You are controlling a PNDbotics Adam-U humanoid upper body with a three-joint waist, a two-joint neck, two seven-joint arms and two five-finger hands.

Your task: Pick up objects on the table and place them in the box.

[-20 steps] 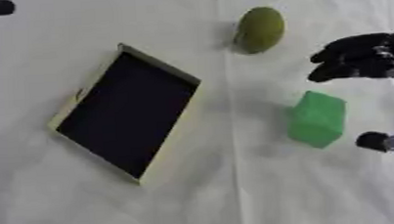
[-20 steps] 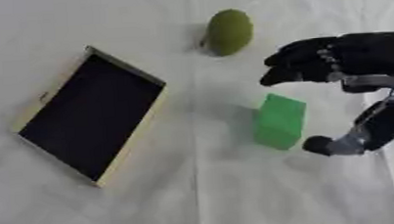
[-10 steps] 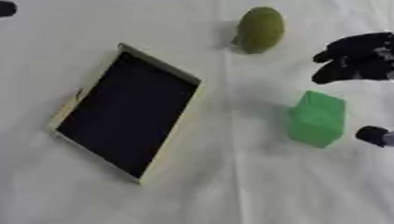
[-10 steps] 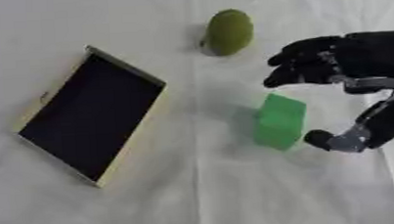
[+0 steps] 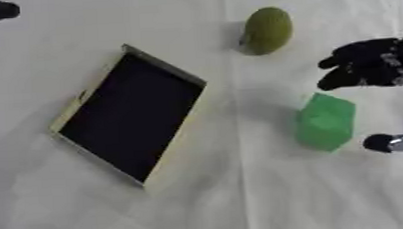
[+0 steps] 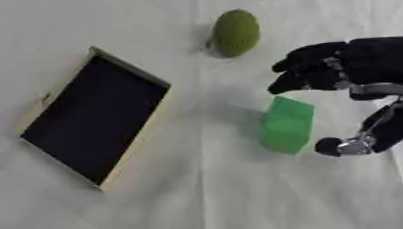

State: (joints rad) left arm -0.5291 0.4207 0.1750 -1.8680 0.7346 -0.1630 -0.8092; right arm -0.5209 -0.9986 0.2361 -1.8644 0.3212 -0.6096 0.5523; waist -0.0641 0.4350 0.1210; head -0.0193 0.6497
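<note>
right hand [image 6: 361, 84] open, straddling green block [image 6: 287, 125], not touching | box [image 6: 96, 120] well left of block

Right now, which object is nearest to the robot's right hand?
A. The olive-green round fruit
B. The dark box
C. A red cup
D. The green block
D: the right hand is spread open around the green block, fingers above it and thumb beside it, while the fruit and the box lie farther away.
</note>
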